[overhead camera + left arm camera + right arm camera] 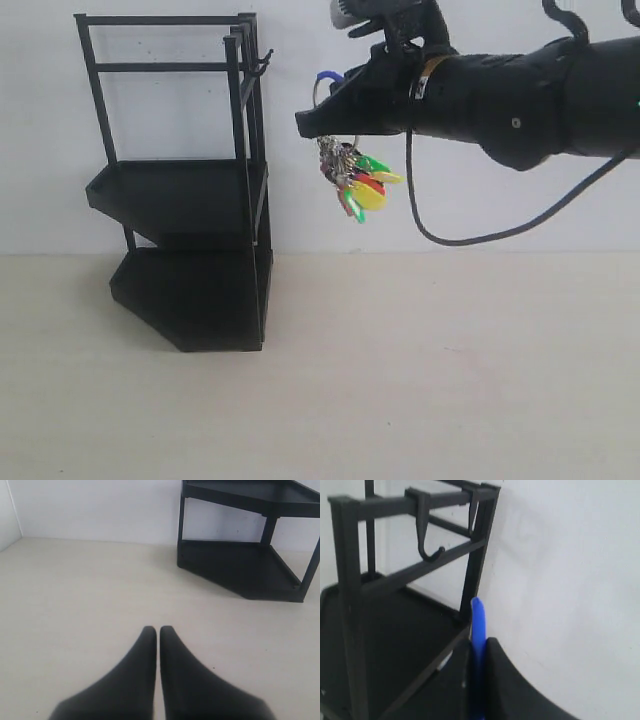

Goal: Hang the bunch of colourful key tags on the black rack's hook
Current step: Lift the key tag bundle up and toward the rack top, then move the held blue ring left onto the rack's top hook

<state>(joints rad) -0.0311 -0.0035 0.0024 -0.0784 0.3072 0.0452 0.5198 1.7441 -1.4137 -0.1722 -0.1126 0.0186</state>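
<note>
The colourful key tag bunch (358,180) dangles in the air below my right gripper (318,122), which is shut on its blue loop (328,77). In the right wrist view the blue loop (478,625) stands pinched between the two black fingers. The black rack (190,190) stands at the left on the table. Its hook (263,64) juts from the upper right corner post, a short way left of the loop and about level with it; the hook (431,554) also shows ahead of the right gripper. My left gripper (158,629) is shut and empty, low over the table.
The rack's lower shelves (250,565) stand ahead of the left gripper. A white wall (470,210) runs behind everything. A black cable (430,225) loops under the right arm. Pale tabletop (420,380) spreads in front of and to the right of the rack.
</note>
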